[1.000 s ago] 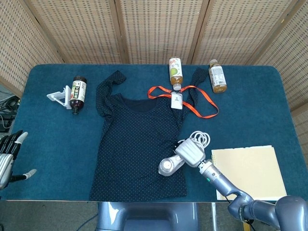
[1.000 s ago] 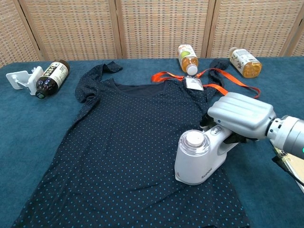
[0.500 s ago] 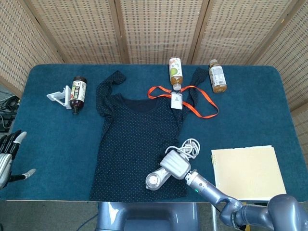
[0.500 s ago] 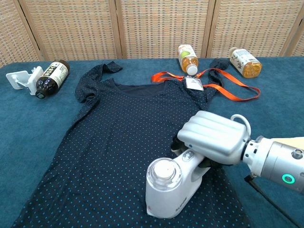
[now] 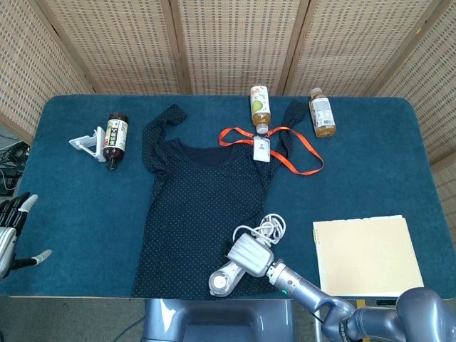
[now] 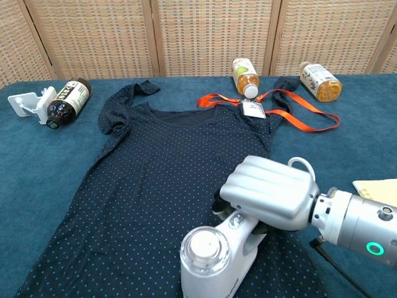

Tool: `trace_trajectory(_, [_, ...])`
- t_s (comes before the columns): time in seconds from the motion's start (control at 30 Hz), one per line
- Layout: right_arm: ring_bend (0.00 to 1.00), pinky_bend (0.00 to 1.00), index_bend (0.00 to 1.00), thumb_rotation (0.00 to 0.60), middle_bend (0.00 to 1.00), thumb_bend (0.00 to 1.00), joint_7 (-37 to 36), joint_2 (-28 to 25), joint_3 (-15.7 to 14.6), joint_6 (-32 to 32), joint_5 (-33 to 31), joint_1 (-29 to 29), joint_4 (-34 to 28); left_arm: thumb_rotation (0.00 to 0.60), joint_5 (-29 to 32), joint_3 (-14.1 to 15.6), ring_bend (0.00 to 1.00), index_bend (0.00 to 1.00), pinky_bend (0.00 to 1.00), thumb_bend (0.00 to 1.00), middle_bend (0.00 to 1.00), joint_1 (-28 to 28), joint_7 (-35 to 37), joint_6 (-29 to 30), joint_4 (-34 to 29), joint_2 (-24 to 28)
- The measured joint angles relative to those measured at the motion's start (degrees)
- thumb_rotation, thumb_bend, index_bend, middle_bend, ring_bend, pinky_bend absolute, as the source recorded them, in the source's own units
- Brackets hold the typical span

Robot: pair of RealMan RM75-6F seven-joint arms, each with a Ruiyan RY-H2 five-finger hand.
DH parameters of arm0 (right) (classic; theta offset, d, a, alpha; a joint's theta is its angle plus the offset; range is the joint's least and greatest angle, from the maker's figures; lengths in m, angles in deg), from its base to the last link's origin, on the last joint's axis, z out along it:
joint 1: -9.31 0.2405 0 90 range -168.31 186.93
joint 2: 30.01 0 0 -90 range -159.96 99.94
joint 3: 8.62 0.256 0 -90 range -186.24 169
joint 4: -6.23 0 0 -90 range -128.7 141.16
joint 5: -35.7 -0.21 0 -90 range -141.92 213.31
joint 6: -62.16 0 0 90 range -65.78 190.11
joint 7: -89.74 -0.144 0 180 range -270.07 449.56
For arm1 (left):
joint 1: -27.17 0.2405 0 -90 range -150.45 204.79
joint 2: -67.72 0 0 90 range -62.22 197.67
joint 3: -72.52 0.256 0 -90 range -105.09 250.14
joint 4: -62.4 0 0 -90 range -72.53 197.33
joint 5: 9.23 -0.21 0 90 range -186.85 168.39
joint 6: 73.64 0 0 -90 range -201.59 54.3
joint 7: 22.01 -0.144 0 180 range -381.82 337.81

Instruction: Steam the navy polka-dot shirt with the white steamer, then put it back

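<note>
The navy polka-dot shirt (image 5: 199,199) (image 6: 155,180) lies flat on the blue table, neckline toward the back. My right hand (image 5: 250,255) (image 6: 267,192) grips the handle of the white steamer (image 5: 222,279) (image 6: 211,261), whose head rests on the shirt's lower hem near the table's front edge. The steamer's white cord (image 5: 267,228) coils just behind the hand. My left hand (image 5: 11,231) hangs off the table's left edge, fingers apart and empty; the chest view does not show it.
A dark bottle (image 5: 116,137) and a white clip stand (image 5: 85,142) lie at the back left. Two drink bottles (image 5: 259,105) (image 5: 322,112) and an orange lanyard with a badge (image 5: 278,153) lie by the collar. A cream folder (image 5: 363,255) sits at the front right.
My right hand has drawn the steamer down the shirt toward the front edge and slightly to the left. The cord followed. The left hand stayed put.
</note>
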Motion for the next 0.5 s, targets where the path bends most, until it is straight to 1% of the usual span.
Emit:
trace_trajectory(0.13, [0.75,1.00,0.80,0.600,0.64,1.00,-0.65,-1.24,0.62,-0.45,-1.04,-0.57,1.61,0.600,-0.06,0.03,0.00,0.00,0.00,0.00,0.00,-0.03,-0.01,-0.05,0.06,-0.04])
trace_trajectory(0.33, [0.75,1.00,0.80,0.600,0.64,1.00,-2.47,-3.13,1.79,-1.11,-2.42,-1.15,5.77,0.600,-0.09,0.00,0.00,0.00,0.00,0.00,0.00,-0.09,-0.50,-0.03,-0.34,-0.04])
trace_trajectory(0.4, [0.75,1.00,0.80,0.600,0.64,1.00,-3.45,-3.54,2.56,-1.27,-3.18,-1.27,7.23,0.600,-0.07,0.02,0.00,0.00,0.00,0.00,0.00,-0.12,-0.59,-0.10,-0.40,-0.05])
trace_trajectory(0.5, [0.75,1.00,0.80,0.600,0.64,1.00,-4.85,-3.81,4.02,-1.53,-4.43,-1.30,7.86,0.600,-0.10,0.02,0.00,0.00,0.00,0.00,0.00,-0.10,-0.53,-0.03,-0.38,-0.04])
